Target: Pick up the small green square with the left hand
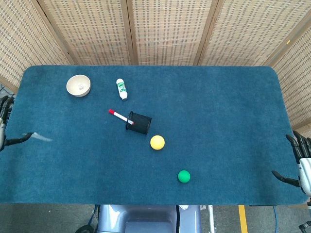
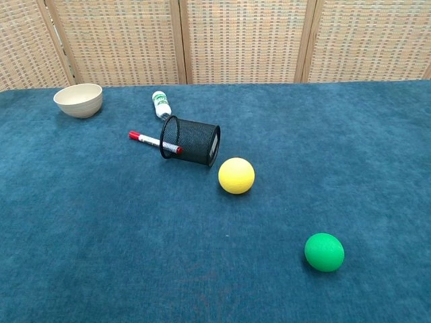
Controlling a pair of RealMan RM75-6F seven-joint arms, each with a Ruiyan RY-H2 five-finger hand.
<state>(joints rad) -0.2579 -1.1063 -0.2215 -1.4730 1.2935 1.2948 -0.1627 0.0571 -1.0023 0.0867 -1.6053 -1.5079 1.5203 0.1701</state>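
Observation:
At the far left edge of the head view, only part of my left hand (image 1: 5, 127) shows. A finger (image 1: 22, 139) reaches in over the table edge and pinches the small green square (image 1: 43, 137). The square looks like a thin pale sliver, seen nearly edge-on above the blue cloth. My right hand (image 1: 301, 164) hangs off the table's right front corner with its fingers spread and nothing in them. The chest view shows neither hand nor the square.
A cream bowl (image 1: 78, 85) and a white bottle (image 1: 121, 89) lie at the back left. A red-capped marker (image 1: 118, 115) pokes from a tipped black mesh cup (image 1: 139, 123). A yellow ball (image 1: 157, 142) and a green ball (image 1: 183, 176) sit nearer the front.

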